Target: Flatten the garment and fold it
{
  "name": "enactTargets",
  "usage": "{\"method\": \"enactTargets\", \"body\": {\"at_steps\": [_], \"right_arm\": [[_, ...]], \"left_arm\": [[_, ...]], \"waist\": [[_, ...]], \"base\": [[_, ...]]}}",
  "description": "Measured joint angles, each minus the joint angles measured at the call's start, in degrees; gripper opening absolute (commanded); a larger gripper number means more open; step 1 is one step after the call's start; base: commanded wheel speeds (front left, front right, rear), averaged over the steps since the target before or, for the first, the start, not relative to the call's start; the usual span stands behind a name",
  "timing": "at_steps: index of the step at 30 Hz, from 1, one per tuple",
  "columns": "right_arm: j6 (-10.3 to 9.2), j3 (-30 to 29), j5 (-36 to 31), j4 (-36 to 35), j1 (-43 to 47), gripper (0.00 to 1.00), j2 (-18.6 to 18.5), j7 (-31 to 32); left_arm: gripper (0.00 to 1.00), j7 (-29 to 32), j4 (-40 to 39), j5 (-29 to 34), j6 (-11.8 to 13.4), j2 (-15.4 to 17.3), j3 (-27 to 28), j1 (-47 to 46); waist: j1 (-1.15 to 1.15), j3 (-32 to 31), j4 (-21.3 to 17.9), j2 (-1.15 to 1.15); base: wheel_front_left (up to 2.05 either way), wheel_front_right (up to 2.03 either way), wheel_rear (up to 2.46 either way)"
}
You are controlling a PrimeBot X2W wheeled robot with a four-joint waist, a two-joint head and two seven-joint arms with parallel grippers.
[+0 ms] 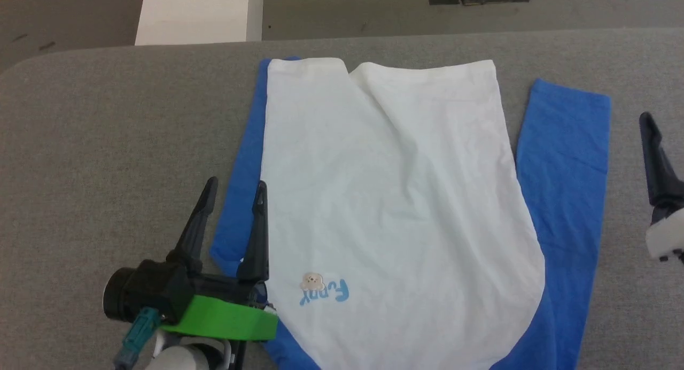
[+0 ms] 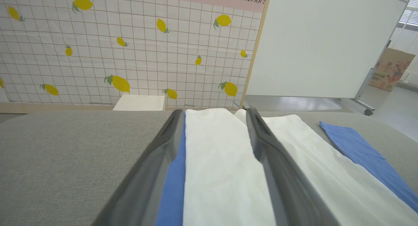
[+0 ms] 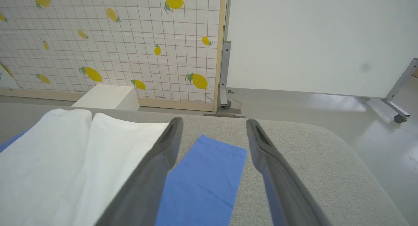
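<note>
The garment (image 1: 395, 199) is laid on the grey table (image 1: 107, 145), from the middle toward the right edge, hem near the far edge and shoulders running off the near edge. The white body is spread mostly flat, with soft wrinkles and one pleat showing as a notch in the hem. The right blue sleeve (image 1: 566, 188) is laid out flat along the body, pointing to the far edge. The left blue sleeve (image 1: 243, 199) is largely covered by the body, so only a narrow strip is seen. A small bear print with blue lettering (image 1: 323, 291) is seen on the body near the near edge. The left gripper (image 1: 236, 183) is placed at the garment's left side, fingers spread wide, nothing gripped; in the left wrist view (image 2: 214, 111) one finger is seen over the outer edge of the blue strip and the other over the white body. Contact with the cloth cannot be told. The right gripper (image 3: 214, 121) is likewise wide open and empty; one dark finger (image 1: 654, 156) is seen by the table's right edge, apart from the right sleeve. A white box (image 1: 195, 14) is seen on the floor beyond the far edge, with a lemon-patterned tiled wall (image 2: 114, 49) and a white panel (image 2: 326, 43) behind.
</note>
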Motion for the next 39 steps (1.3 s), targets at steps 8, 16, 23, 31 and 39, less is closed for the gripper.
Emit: {"method": "enactTargets", "body": {"at_steps": [8,16,23,31,39], "right_arm": [[0.00,-4.92,-0.89,10.45,-11.31,1.00,-3.93,10.59],[0.00,-9.42,-1.42,20.09,-20.08,1.00,-8.43,24.66],[0.01,-10.15,-2.59,23.72,-25.56,1.00,-9.27,28.50],[-0.01,-10.38,-3.91,27.29,-28.97,1.00,-8.96,33.03],[0.01,-11.88,-4.45,26.92,-31.09,0.00,-9.01,35.97]], "left_arm": [[1.00,-0.02,0.13,4.71,-4.65,-4.24,4.98,1.62],[1.00,-0.04,-0.14,8.49,-8.95,-7.08,6.80,0.91],[1.00,-0.05,0.24,10.43,-11.91,-9.10,6.91,-1.12],[1.00,-0.04,1.25,12.58,-14.18,-10.68,7.14,-2.52],[1.00,-0.04,2.48,13.40,-15.16,-11.68,7.75,-2.53]], "waist": [[0.00,4.09,1.13,0.00],[0.01,9.60,2.96,0.00],[0.01,14.73,4.86,0.00],[0.01,18.80,7.56,0.00],[0.01,19.93,9.19,0.00]], "base": [[0.00,0.00,0.00],[0.00,0.00,0.00],[0.00,0.00,0.00],[0.00,0.00,0.00],[0.00,0.00,0.00]]}}
